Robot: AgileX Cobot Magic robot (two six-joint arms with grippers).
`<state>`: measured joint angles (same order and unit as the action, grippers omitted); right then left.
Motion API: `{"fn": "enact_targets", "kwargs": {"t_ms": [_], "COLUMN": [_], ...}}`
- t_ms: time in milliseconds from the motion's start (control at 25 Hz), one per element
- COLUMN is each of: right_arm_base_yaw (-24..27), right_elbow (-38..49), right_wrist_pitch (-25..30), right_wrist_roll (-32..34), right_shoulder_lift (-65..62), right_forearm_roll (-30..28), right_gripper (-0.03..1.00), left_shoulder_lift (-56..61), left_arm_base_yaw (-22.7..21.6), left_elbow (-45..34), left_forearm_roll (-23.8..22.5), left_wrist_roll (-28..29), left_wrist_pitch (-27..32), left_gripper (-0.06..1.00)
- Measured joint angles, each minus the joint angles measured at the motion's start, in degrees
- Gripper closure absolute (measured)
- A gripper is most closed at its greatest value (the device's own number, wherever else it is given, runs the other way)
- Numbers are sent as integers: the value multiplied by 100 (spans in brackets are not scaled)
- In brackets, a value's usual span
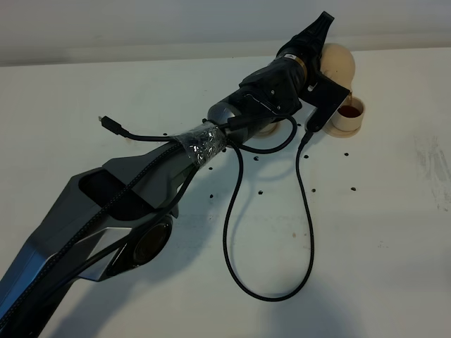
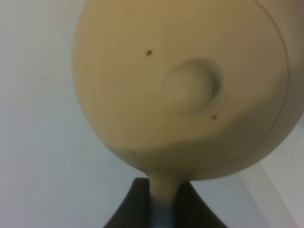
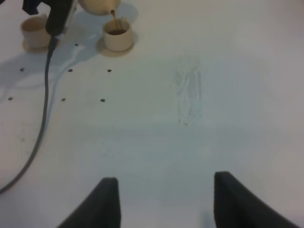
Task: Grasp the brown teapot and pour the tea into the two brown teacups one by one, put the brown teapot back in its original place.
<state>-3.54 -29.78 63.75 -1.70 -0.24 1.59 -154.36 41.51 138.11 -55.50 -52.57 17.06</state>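
Left arm (image 1: 106, 211) reaches from 7 o'clock to the brown teapot (image 1: 340, 62) at 1 o'clock, tipped over a teacup (image 1: 350, 113) at 2 o'clock, with the left gripper (image 2: 164, 202) clenched on the pot's loop handle. Risk: the cup looks well filled, so a longer tilt likely overflows onto its saucer (image 3: 101, 48), or the thin handle twists in the pinch and the stream misses. Right gripper (image 3: 164, 199) is spread wide and empty above the table (image 3: 213, 118); the second teacup (image 3: 35, 32) sits just beside the first.

You see the brown teapot (image 2: 142, 95) filling the frame, lid knob (image 2: 190, 85) near centre, its handle (image 2: 164, 183) pinched between the left gripper (image 2: 164, 192)'s dark fingers (image 2: 135, 206) at the edge.
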Motion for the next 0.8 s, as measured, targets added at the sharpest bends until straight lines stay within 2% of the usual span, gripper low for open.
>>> {"fn": "enact_targets", "kwargs": {"t_ms": [800], "right_arm_base_yaw": [0], "right_elbow": [0], "right_wrist_pitch": [0], "right_wrist_roll": [0], "right_shoulder_lift": [0], "right_forearm_roll": [0], "right_gripper": [53], "left_shoulder_lift": [0], "left_arm_base_yaw": [0], "left_elbow": [0], "left_forearm_roll": [17], "left_wrist_roll": [0], "left_wrist_pitch": [-13], "left_gripper": [86]}}
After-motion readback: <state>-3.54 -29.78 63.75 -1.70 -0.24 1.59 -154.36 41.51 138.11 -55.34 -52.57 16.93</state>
